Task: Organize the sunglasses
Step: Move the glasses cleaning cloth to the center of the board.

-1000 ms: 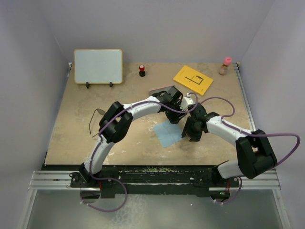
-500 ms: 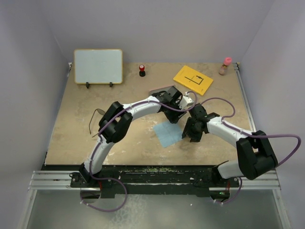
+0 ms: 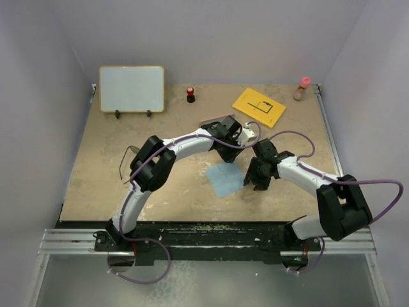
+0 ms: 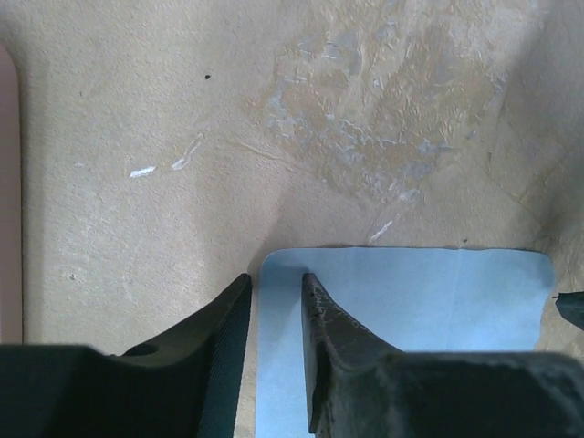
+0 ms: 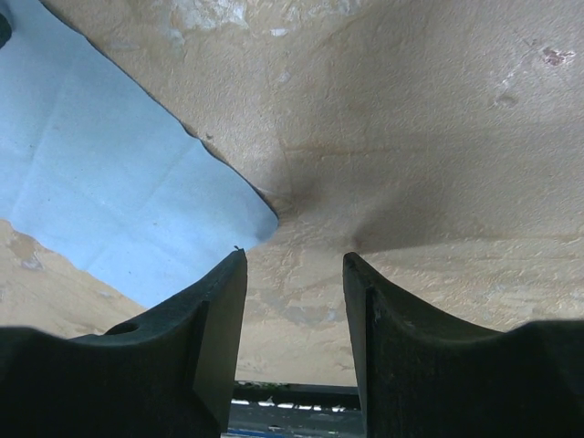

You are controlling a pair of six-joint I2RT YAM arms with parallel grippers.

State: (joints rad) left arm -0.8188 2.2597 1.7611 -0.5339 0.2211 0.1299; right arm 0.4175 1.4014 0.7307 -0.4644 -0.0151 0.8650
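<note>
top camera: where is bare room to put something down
Bare tan tabletop lies between the thin dark wire-framed sunglasses and the near-left corner, and between the yellow square card and the right edge. Crowded: the middle, where the left arm and right arm meet at the light blue cloth.

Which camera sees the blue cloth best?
The top camera: it shows nearly the whole blue cloth flat on the table. The left wrist view shows only one end, at the left claw; the right wrist view shows one corner by the right claw.
</note>
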